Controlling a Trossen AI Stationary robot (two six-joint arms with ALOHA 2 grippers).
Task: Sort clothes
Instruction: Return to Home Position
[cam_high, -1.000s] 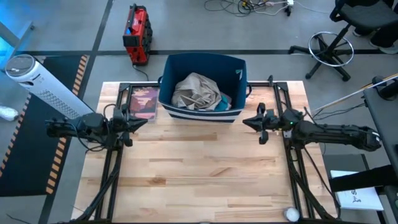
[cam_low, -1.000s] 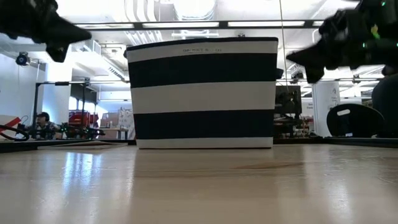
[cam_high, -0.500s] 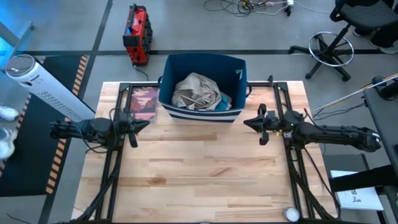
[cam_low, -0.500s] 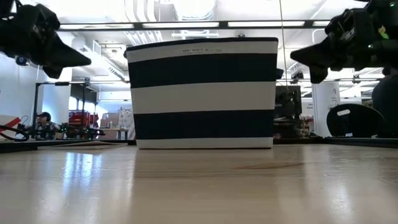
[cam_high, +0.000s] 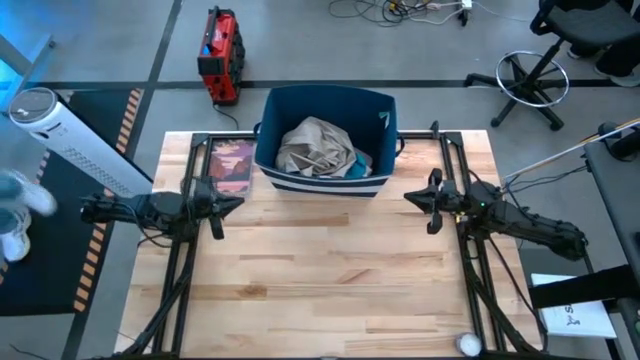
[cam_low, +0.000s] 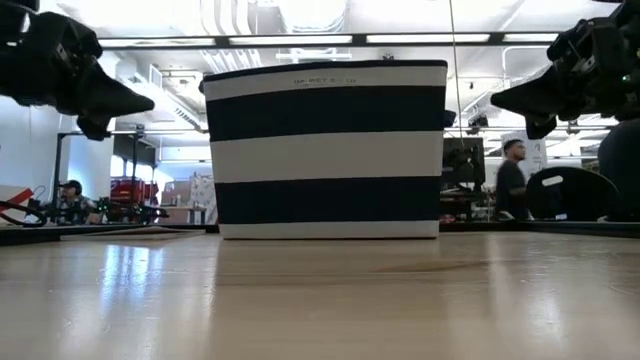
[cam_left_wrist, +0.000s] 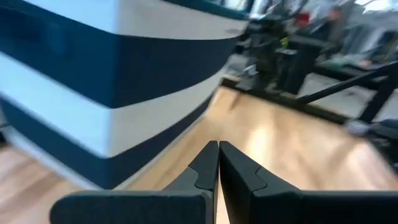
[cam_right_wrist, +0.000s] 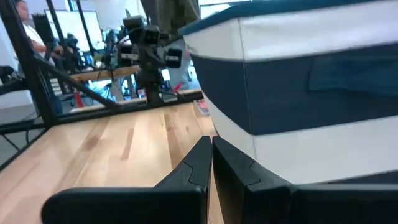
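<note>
The left pincer (cam_high: 236, 203) hovers above the left side of the counter (cam_high: 320, 280). It is clenched, its two fingers pressed together with nothing between them, and its tip points toward the counter's middle. Behind it a flat pink-covered book (cam_high: 230, 163) lies near the back left corner, just beside the navy bin (cam_high: 322, 184) with white stripes, which stands at the middle of the back edge. The clothes (cam_high: 315, 147) lie heaped inside the bin, a grey-beige garment on top and a bit of teal showing at its right. The right pincer (cam_high: 412, 198) hangs above the counter's right side, near the bin's front right corner. It is likewise clenched and empty, and it points toward the left pincer.
</note>
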